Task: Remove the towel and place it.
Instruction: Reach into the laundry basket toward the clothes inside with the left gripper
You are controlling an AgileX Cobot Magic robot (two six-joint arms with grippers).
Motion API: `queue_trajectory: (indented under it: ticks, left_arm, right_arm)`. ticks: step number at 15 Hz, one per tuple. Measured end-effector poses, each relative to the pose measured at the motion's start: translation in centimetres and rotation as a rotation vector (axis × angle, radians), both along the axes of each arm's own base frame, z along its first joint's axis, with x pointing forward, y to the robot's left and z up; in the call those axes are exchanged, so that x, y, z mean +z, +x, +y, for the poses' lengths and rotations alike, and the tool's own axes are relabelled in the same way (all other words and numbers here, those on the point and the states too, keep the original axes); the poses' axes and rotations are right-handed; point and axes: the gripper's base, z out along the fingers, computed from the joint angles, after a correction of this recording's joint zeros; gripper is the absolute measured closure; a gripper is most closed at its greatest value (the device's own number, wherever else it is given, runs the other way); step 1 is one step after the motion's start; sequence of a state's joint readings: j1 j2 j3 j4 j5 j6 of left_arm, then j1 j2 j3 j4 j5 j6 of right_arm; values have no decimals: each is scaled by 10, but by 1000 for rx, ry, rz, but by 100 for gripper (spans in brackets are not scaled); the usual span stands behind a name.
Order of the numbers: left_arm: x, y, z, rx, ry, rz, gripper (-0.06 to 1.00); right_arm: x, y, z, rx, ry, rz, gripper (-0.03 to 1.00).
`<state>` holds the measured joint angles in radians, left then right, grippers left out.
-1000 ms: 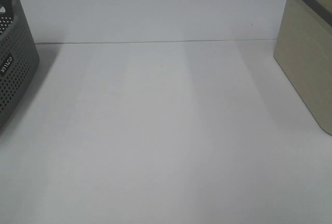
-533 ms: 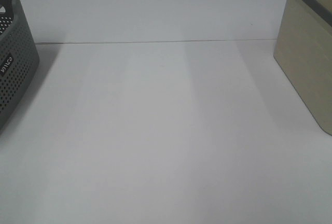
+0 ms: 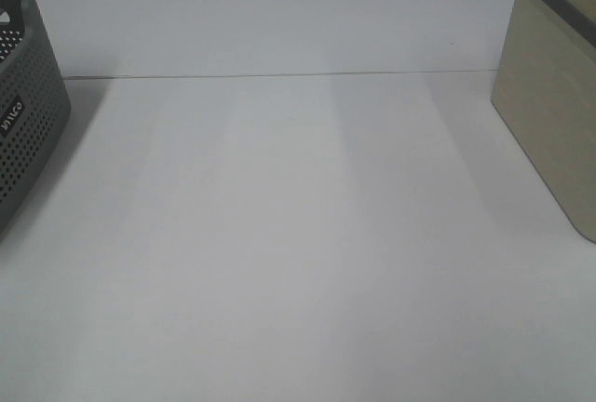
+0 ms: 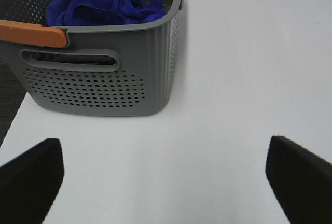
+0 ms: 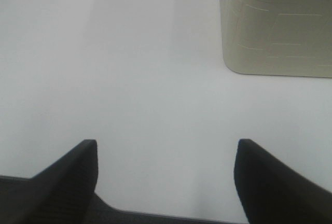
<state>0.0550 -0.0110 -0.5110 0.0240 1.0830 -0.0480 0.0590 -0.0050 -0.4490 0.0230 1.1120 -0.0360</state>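
The royal-blue towel (image 4: 101, 0) lies crumpled inside the grey perforated basket (image 4: 104, 86), seen in the left wrist view. My left gripper (image 4: 165, 175) is open and empty above the white table, short of the basket. My right gripper (image 5: 166, 175) is open and empty above the table, short of the beige bin (image 5: 275, 24). In the exterior high view neither gripper shows and the towel is hidden; only the grey basket's edge (image 3: 23, 113) at the far left and the beige bin (image 3: 554, 95) at the far right show.
The grey basket has an orange handle (image 4: 31, 33) on its near rim. The white table (image 3: 298, 234) has a seam line across its back part. The table's left edge and dark floor (image 4: 9, 107) show beside the basket.
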Motion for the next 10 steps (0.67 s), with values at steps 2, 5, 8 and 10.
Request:
queue_trajectory:
  ticks: [2,5,8,10]
  left_arm:
    - [0,0,0,2,3,0,-4]
    - [0,0,0,3,3,0,-4]
    - [0,0,0,3,3,0,-4]
    - [0,0,0,3,4,0,-4]
  right_arm:
    - [0,0,0,0,0,0,24]
    - [0,0,0,0,0,0,24]
    - [0,0,0,0,0,0,24]
    - [0,0,0,0,0,0,24]
